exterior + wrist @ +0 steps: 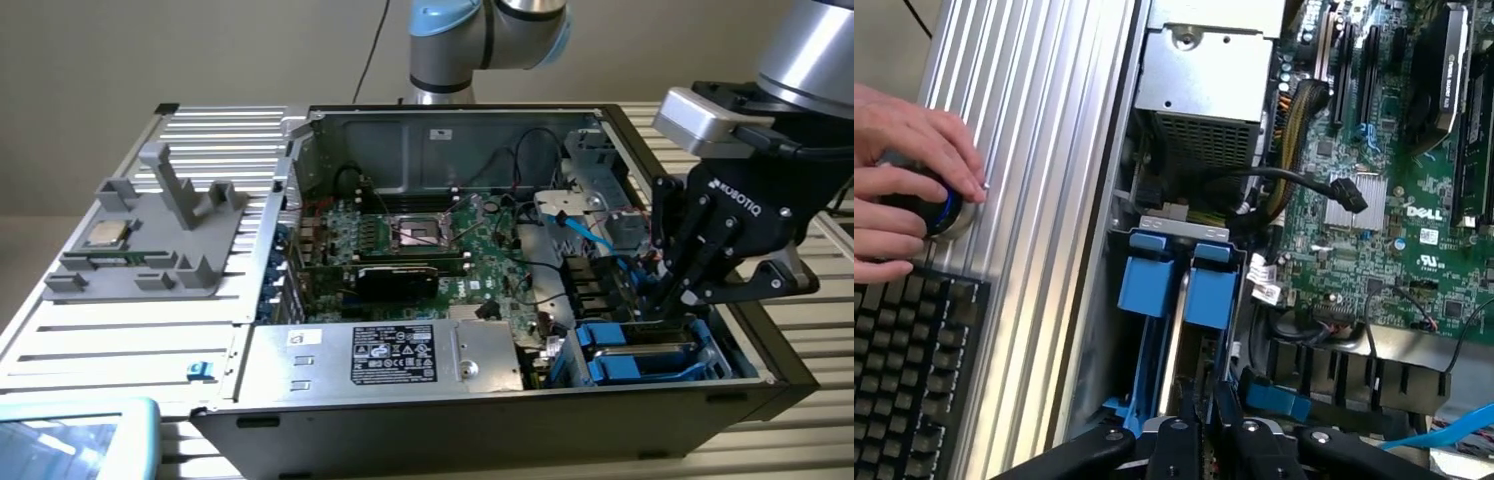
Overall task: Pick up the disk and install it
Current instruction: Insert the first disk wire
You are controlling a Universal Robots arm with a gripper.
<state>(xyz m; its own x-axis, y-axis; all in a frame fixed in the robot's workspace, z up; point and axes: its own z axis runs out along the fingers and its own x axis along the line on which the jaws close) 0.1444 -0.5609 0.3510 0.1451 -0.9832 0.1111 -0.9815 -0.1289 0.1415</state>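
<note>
beige wall behind, slatted metal table (147,340) underneath, open computer case (441,420) lying on it.

exterior view: the gripper (671,305) reaches down into the case's drive bay, at the case's near corner on the exterior view's right. the disk (641,352) sits in that bay, blue frame around it, right under the fingertips. power supply (400,355) is in the same case just beside the bay, and the motherboard (427,240) is further in. outside the case, on the exterior view's left, a grey fixture (160,240) holds a small silver chip (107,234).

wrist view: looking down into the case's bay. the disk (1209,295) stands on edge, with blue frame ends facing the camera and a pale metal face beside them. the gripper (1204,428) has its fingers (1176,435) drawn nearly together with only a thin gap. i read that as a narrow pinch on the disk's edge, though the contact spot itself is hidden. outside the case, a person's hand (909,190) rests on a round knob (942,215) next to a keyboard (904,380).

handling, my read:
- dense for its size and fully rigid, so it won't flex.
- the metal faces are likely slick, the plastic frame grippier.
- shock-sensitive, so no dropping or banging it into the case's bay walls.
- best hold is across the thin dimension on the blue frame or side rails, near the middle so it doesn't swing.
- keep off the label face and the connector end.
- the bay looks tight, so any tilt will probably jam it.
</note>
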